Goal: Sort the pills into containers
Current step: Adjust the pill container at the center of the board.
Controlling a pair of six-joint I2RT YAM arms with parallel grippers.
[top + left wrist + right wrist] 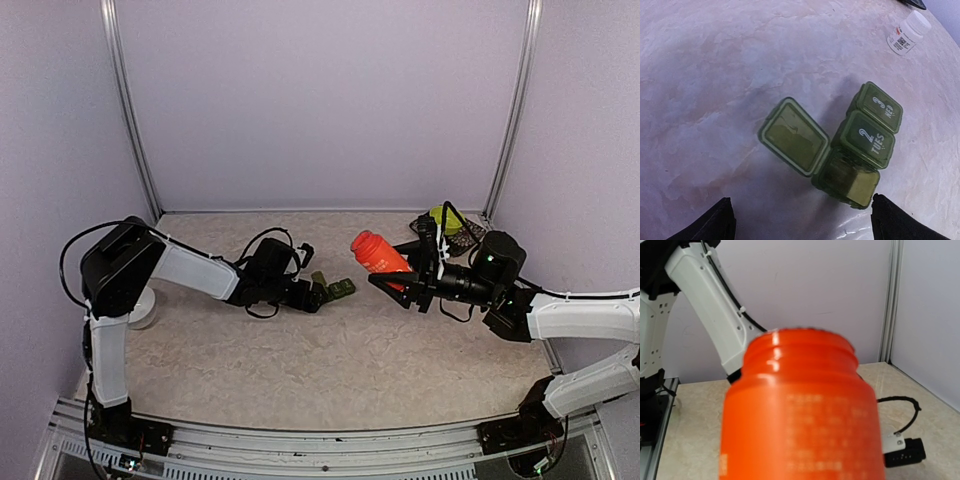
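Right pincer (408, 283) clamps orange bottle (377, 252), tilted toward containers (860, 145), evidently to pour; left pincer (802, 222) apart, first lid (794, 136) open.

**Dark green three-compartment pill organizer, one end open**
The pill organizer (856, 145) lay flat on the marbled table (300, 360). Its end compartment (847, 181) stood open, with the hinged lid (794, 136) flipped out flat beside it. Compartment 2 (866, 139) and compartment 3 (880, 106) were shut, with pale numerals on top. The orange bottle (378, 252) hung tilted in the right gripper (396, 276), apart from the organizer.
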